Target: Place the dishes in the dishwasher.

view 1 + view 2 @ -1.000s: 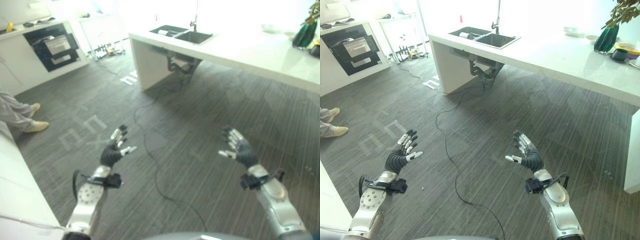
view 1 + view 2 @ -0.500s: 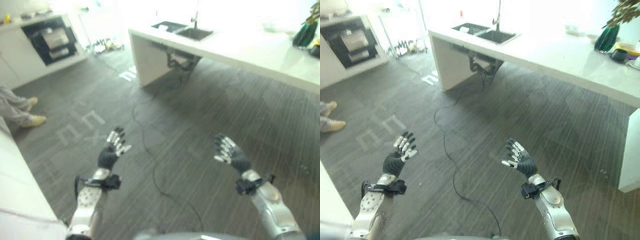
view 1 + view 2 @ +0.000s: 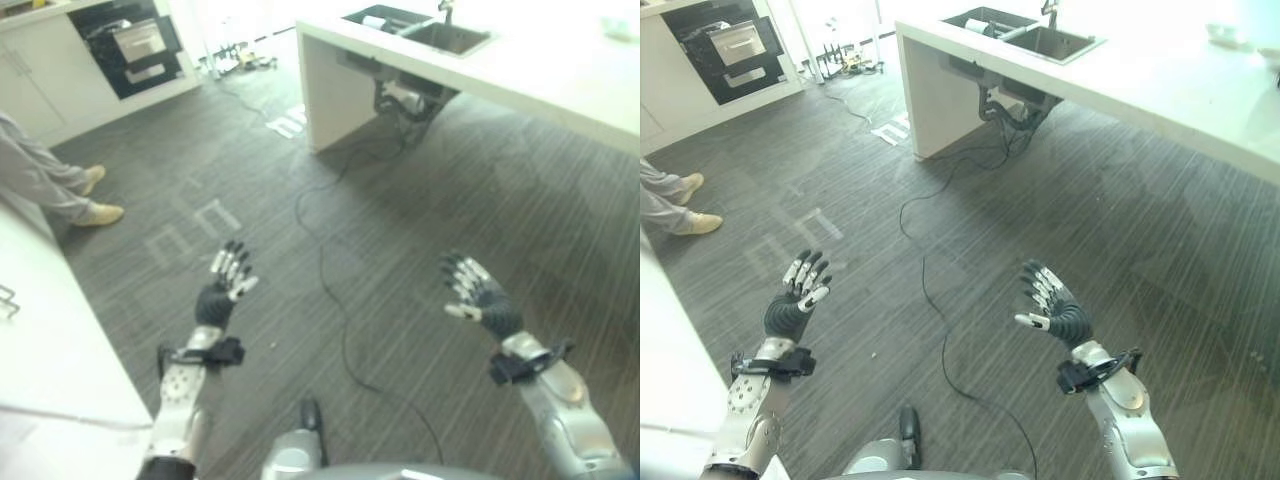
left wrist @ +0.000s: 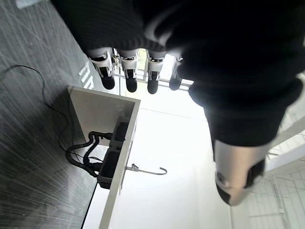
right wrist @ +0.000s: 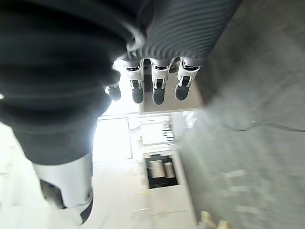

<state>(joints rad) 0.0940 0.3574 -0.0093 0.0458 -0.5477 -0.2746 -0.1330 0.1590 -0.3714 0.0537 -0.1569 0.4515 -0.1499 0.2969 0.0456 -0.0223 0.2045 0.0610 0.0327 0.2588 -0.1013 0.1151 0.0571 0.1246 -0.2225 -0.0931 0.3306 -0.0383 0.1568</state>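
Observation:
Both hands are raised over the dark striped floor with nothing in them. My left hand (image 3: 222, 297) is open, its fingers (image 4: 129, 75) straight. My right hand (image 3: 482, 301) is open too, fingers (image 5: 153, 85) spread and straight. The dishwasher (image 3: 138, 48) is a dark built-in unit in the white cabinets at the far left, its front open with pale racks showing; it also appears past the right hand (image 5: 159, 172). A sink (image 3: 432, 30) with a tap sits in the white island counter (image 3: 1160, 85) far ahead. A small pale item (image 3: 980, 25) lies in the sink.
A person's legs and shoes (image 3: 60, 185) stand at the left near the cabinets. A white counter (image 3: 40, 340) runs along my near left. Pipes hang under the island (image 3: 1010, 100). Open floor lies between the hands and the island.
The camera has shifted, so the island and the dishwasher sit further right in the picture. Both hands stay raised and open, holding nothing.

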